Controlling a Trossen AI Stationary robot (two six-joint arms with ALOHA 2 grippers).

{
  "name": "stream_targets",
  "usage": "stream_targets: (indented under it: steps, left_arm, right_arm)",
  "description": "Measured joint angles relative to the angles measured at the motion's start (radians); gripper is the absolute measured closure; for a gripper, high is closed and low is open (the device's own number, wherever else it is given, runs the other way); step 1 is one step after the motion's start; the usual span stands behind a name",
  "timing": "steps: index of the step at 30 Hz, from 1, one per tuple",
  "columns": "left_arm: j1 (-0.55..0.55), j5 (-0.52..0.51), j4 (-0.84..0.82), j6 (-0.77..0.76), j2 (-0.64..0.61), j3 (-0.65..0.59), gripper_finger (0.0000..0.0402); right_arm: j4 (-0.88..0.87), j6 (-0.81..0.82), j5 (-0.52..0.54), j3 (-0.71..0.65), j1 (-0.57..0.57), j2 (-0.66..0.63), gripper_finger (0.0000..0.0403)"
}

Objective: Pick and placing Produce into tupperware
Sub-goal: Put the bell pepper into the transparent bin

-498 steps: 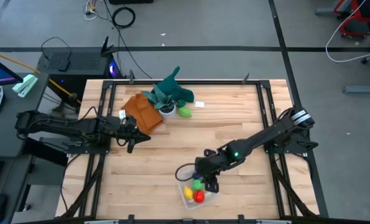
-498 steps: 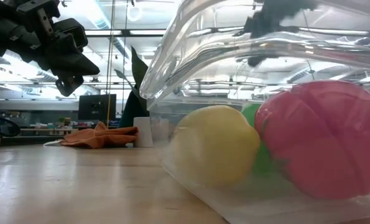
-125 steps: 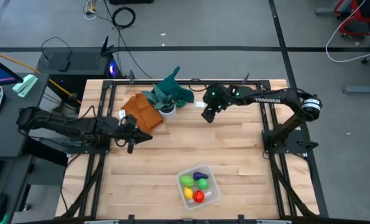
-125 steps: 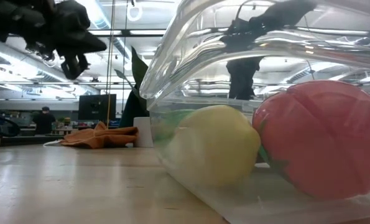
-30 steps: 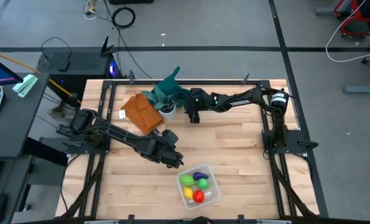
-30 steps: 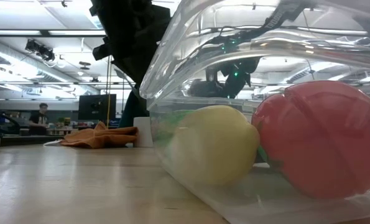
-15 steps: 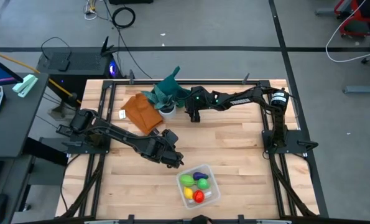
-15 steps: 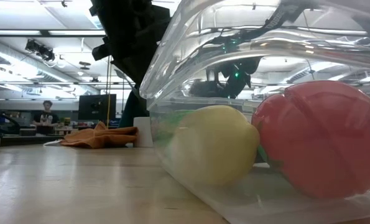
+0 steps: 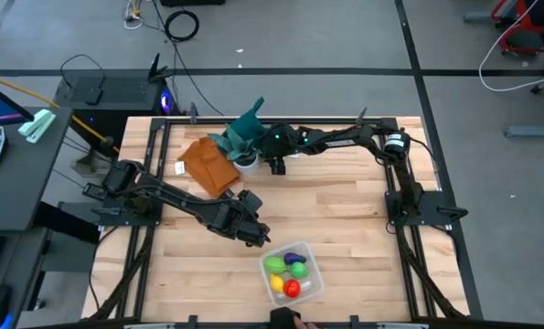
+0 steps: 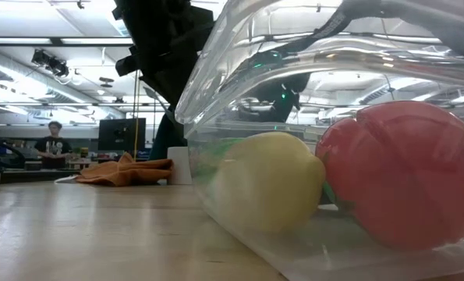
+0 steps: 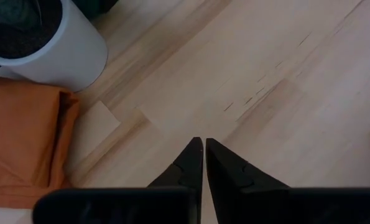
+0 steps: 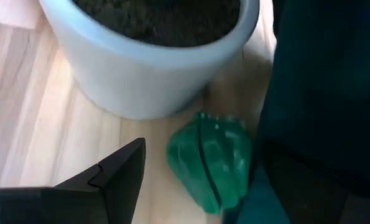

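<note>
Your left tool [image 9: 253, 235] hangs over the wooden counter [image 9: 345, 219] near the centre, just toward 10 o'clock of the tupperware [image 9: 312, 280], and its 2 fingers [image 11: 191, 163] are pressed together with nothing between them. In the left wrist view you see the bare counter past the fingertips, with the white pot [image 11: 48, 46] and the orange cloth [image 11: 17, 137] farther off.

On the counter's 11 o'clock side the orange cloth [image 9: 208, 164] lies flat, and the white pot [image 9: 246, 161] with its teal leaves [image 9: 249, 132] stands just beside it toward 3 o'clock.

Your right tool [image 9: 276, 164] is at the 12 o'clock part of the counter, right next to the pot on its 3 o'clock side. Its fingers [image 12: 119, 174] are spread apart, and the right wrist view shows a green ribbed toy pepper [image 12: 211, 160] lying on the counter between them, close to the pot's wall [image 12: 147, 74]; you cannot tell whether either finger touches it.

The tupperware sits toward the 6 o'clock edge of the counter, slightly on the 3 o'clock side of centre. Inside it you have 5 pieces of produce: two green ones [image 9: 275, 265], a purple one [image 9: 297, 260], a yellow one [image 9: 277, 284] and a red one [image 9: 293, 289]. In the low view the yellow piece [image 10: 267, 183] and the red piece [image 10: 403, 176] press against the clear wall [image 10: 239, 47].
</note>
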Motion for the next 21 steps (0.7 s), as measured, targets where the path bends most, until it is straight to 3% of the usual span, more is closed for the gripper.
stream_targets:
  steps: [13,21]
  left_arm:
    - [0.000,0.008,0.006,0.001,0.000,0.000,0.0397]
    - [0.000,0.011,0.009,0.000,0.000,0.000,0.0370]
  right_arm:
    - [-0.071,0.001,-0.030,0.016,-0.023,0.030,0.0121]
    - [-0.075,0.024,-0.058,0.015,-0.024,0.031,0.0121]
